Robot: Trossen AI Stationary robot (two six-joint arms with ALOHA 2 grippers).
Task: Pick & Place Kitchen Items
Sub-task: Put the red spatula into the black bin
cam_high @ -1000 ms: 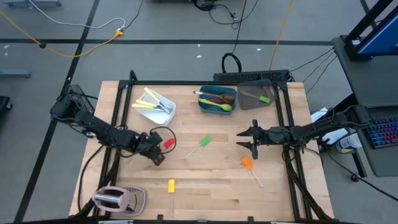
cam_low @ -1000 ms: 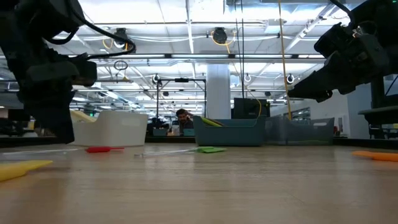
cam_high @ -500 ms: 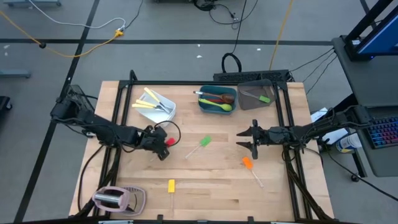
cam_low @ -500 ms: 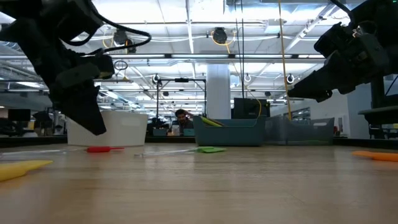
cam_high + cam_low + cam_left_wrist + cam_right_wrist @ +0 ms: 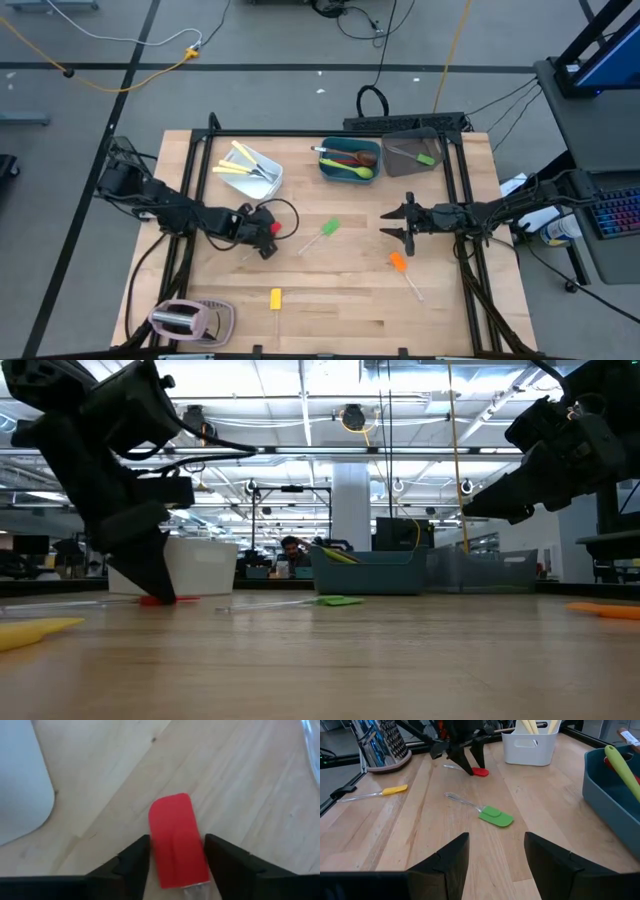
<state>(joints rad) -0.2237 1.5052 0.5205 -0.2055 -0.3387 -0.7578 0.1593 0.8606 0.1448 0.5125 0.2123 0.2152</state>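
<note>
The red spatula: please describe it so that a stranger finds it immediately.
Start at the white tub holding yellow-handled knives. Just in front of it, the left tool stands open over the red spatula. It is the only red utensil lying on the bare table; its neighbours are green, orange and yellow.

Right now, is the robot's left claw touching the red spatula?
Apart. The left wrist view shows the left gripper open, the head of the red spatula between its fingers.
</note>
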